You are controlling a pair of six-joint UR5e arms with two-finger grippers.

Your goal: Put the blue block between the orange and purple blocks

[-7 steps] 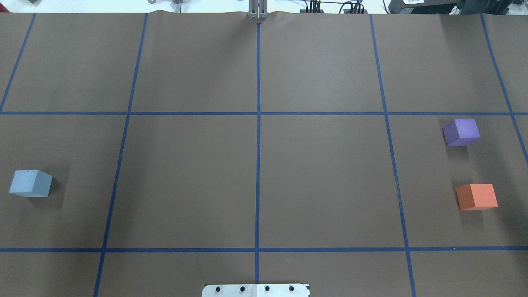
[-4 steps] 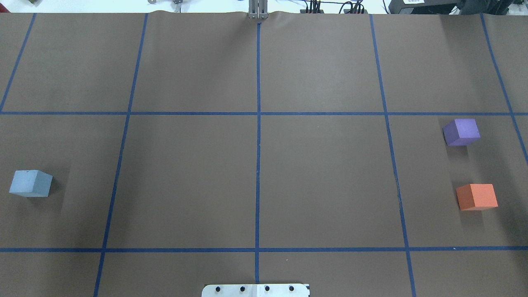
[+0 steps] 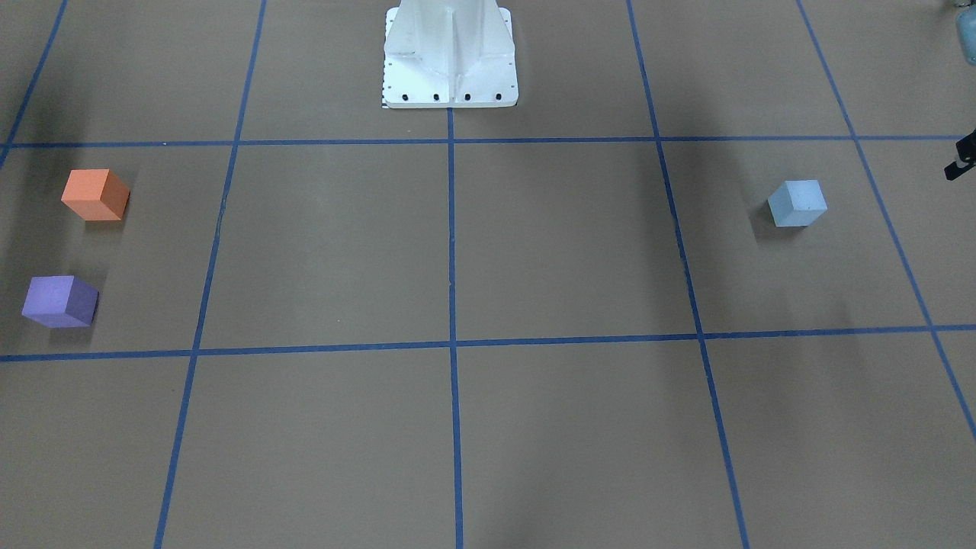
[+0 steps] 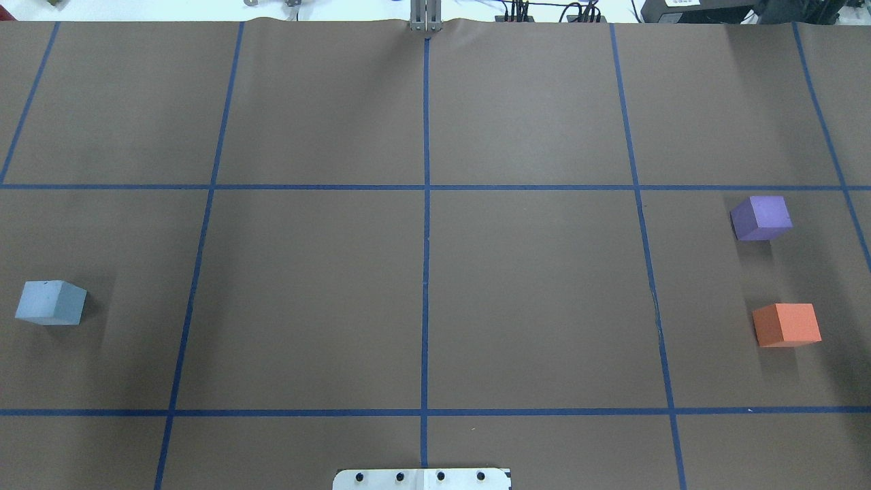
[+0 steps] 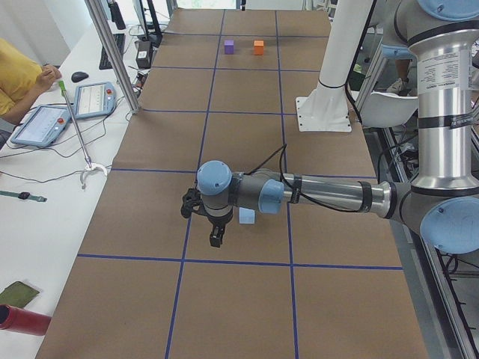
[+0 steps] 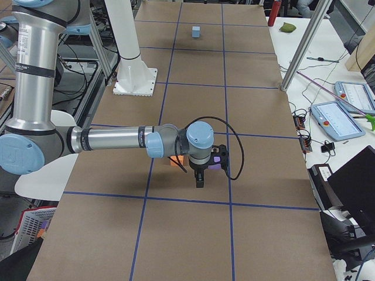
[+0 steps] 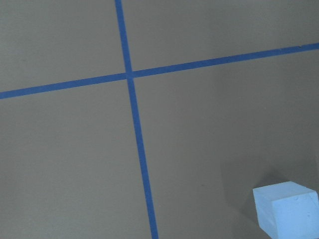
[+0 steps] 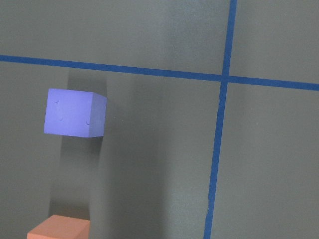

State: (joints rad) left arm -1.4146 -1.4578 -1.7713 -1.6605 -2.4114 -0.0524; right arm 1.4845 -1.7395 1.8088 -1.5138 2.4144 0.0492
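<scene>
The blue block [image 4: 51, 303] sits at the table's far left; it also shows in the front view [image 3: 797, 203] and at the lower right of the left wrist view [image 7: 286, 209]. The purple block [image 4: 762, 218] and the orange block [image 4: 787, 324] sit apart at the far right, with bare table between them; both show in the right wrist view, purple [image 8: 75, 113] above orange [image 8: 60, 228]. My left gripper [image 5: 215, 238] hangs above the table beside the blue block [image 5: 247, 217]. My right gripper [image 6: 199, 179] hangs beside the purple and orange blocks. I cannot tell whether either gripper is open.
The white robot base [image 3: 450, 57] stands at the table's near middle edge. Blue tape lines [image 4: 425, 272] divide the brown table into squares. Tablets [image 5: 41, 123] and an operator sit beside the table's far side.
</scene>
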